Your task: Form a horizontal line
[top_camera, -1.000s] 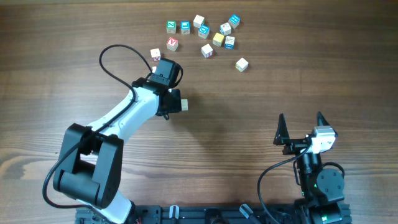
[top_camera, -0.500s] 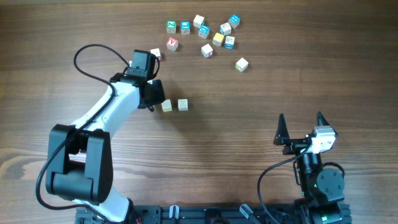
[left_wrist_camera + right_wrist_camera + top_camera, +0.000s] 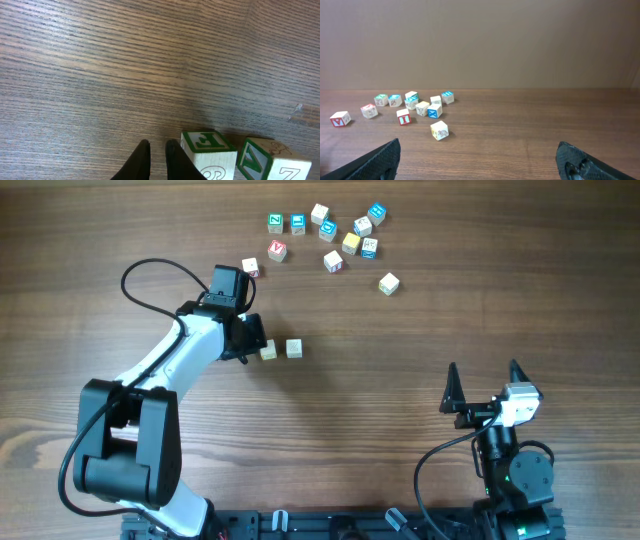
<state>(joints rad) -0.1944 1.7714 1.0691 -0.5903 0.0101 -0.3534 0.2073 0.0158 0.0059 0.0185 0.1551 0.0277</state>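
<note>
Right gripper (image 3: 483,380): was nearest the base, on the right of the table (image 3: 390,445); jaws wide apart, nothing held.
Left gripper (image 3: 157,152): was low over the wood, left of centre; jaws almost together with only a thin slit between them, nothing held.
Horizontal line (image 3: 269,351): two cream cubes side by side, just right of the left gripper; green-framed letters on their sides.
Contact: overhead suggested a slight gap between the two; wrist view too cropped to settle it.
Stray cube (image 3: 250,268): lay beyond the left wrist, apart.
Loose cubes (image 3: 328,230): clustered farthest away, with blue, red and yellow faces.
</note>
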